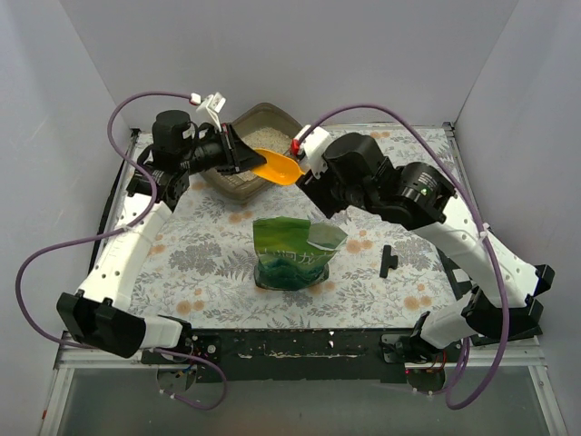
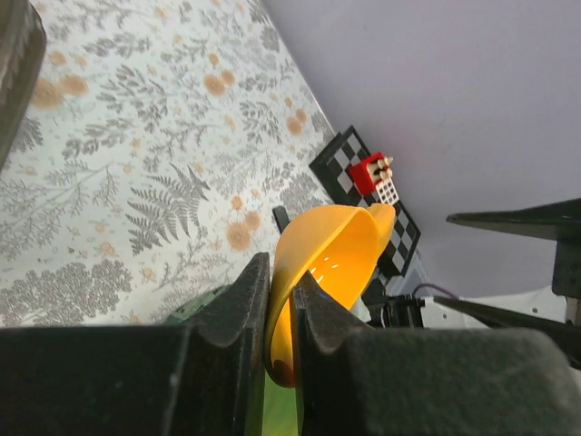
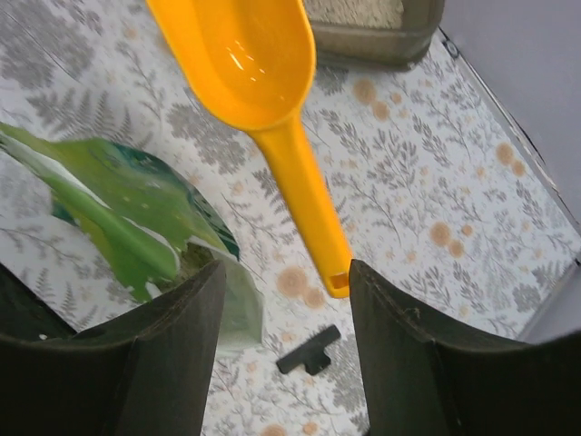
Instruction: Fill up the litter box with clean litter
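Right now my left gripper [image 2: 280,282] is clamped narrow on the yellow scoop [image 2: 331,250]. Its two fingers [image 2: 238,304] pinch the thin wall of the bowl between them. The scoop hangs in the air above the floral table cover [image 1: 209,254], with the bowl at my left gripper and the handle running away toward my right gripper [image 3: 286,272].

That right gripper stands wide. The end of the handle sits between its jaws, close to the right-hand one in the wrist view, with a clear gap on the other side, so the handle is not squeezed. Whether the handle tip brushes the nearer jaw I cannot tell.

The litter box [image 1: 277,111] sits on the table just beyond and partly under my left gripper. From my right gripper it lies ahead, past the scoop's bowl. Pale beige clean litter [image 1: 263,138] covers its floor.

A green bag [image 1: 295,250] stands upright on the cover on the near side of both grippers, toward my bases, its top torn open. In the right wrist view it is below and left of the jaws. A small black T-shaped piece [image 3: 309,350] lies flat on the cover beneath my right gripper, to the right of the bag and apart from it.

Beyond the scoop, my left wrist view shows a black-and-white checkered plate [image 2: 359,163] with a small red block [image 2: 369,173] on it.
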You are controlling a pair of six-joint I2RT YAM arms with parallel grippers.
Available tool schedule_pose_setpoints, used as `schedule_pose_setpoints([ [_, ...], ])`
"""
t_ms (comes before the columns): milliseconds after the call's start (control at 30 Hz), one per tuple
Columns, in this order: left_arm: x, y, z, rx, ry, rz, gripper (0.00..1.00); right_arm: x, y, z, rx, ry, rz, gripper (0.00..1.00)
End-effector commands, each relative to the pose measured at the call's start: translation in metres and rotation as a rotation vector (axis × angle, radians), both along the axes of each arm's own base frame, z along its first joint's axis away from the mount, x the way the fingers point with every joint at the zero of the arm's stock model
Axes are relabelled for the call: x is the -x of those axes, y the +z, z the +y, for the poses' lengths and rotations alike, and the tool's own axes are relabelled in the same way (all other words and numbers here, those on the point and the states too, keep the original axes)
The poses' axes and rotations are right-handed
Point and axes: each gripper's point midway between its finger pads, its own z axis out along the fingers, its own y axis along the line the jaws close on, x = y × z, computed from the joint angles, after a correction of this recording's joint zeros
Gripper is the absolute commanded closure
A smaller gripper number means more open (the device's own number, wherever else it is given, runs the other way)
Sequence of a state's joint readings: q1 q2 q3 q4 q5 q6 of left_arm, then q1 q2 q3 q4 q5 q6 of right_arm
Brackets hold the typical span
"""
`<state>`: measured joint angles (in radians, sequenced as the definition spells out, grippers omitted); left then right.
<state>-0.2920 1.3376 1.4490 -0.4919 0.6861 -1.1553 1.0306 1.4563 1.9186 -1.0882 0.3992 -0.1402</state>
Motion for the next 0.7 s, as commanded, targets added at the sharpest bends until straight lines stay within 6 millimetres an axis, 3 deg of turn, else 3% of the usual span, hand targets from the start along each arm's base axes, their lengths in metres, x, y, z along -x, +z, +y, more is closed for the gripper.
schedule_pose_setpoints([
  [0,-0.017,0.037,0.016,0.058,0.163,-0.113,1.0,0.001,0.051,0.024,-0.278,0.023,-0.001,0.35],
  [167,-0.025,0.052,0.042,0.172,0.256,-0.132,1.0,-0.037,0.071,0.009,-0.563,-0.063,0.088,0.34],
  [200,-0.024,0.052,0.045,0.202,0.249,-0.123,1.0,-0.043,0.083,0.01,-0.649,-0.05,0.085,0.34],
  [233,-0.025,0.054,0.049,0.232,0.246,-0.122,1.0,-0.046,0.081,0.005,-0.693,-0.062,0.106,0.34],
  [367,-0.022,0.051,0.058,0.344,0.212,-0.089,1.0,-0.054,0.119,-0.014,-0.97,-0.056,0.046,0.34],
  [467,-0.019,0.052,0.059,0.398,0.187,-0.076,1.0,-0.062,0.122,-0.031,-1.103,-0.083,0.059,0.34],
  [667,-0.009,0.046,0.054,0.482,0.124,-0.038,1.0,-0.059,0.11,-0.024,-1.288,0.016,0.198,0.34],
])
